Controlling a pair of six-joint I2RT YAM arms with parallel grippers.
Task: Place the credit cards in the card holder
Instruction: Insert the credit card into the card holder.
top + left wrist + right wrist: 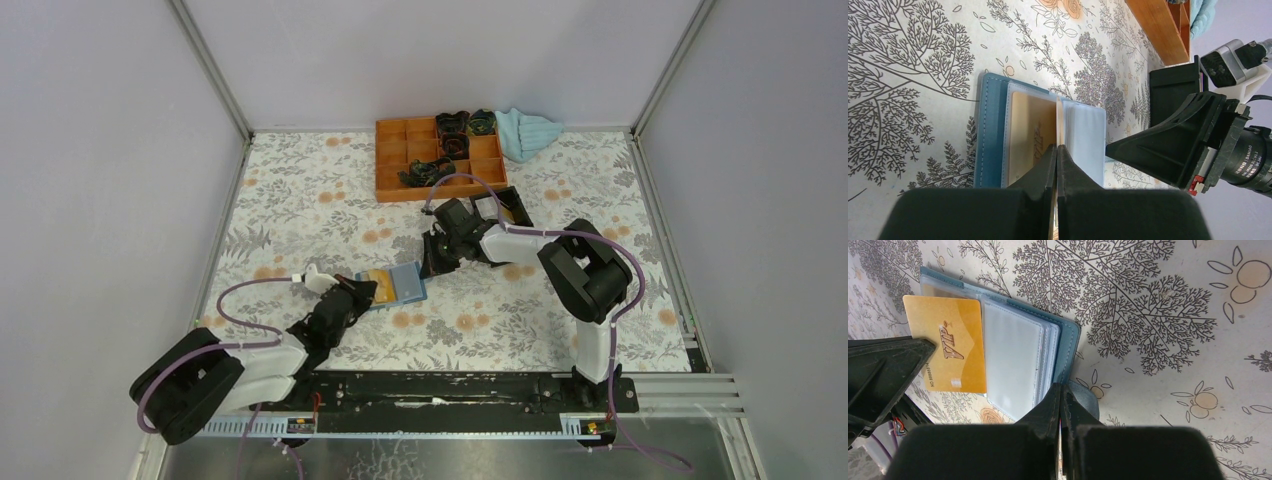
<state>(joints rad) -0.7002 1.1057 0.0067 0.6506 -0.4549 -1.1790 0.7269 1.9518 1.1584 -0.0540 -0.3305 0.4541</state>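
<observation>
Holding claw, left: the left gripper (pixel 1056 148) sits at the near-left side of the card holder (pixel 991 131). Its fingers are pressed together with the card's thin edge seen between them. The tips pinch the card by its outer edge and hold it.
Card holder: it lies open and flat on the floral table cover (pixel 300 200), with its clear sleeves (pixel 1013 355) facing up so a card can slide in.
Credit card: a gold VIP credit card (pixel 955 340) is held on edge above the holder by the left gripper. It looks not yet seated. Another card is seen in the holder's left sleeve.
Bracing claw, right: the right gripper (pixel 1061 390) is at the holder's opposite edge, by the clasp tab (pixel 1085 396), with its fingers closed tight. It likely pins the cover so the holder cannot slide.
Beyond the holder: the black box (pixel 497 208) comes first, then the orange compartment tray (pixel 390 160) and the light blue cloth (pixel 525 132), all out of the way.
</observation>
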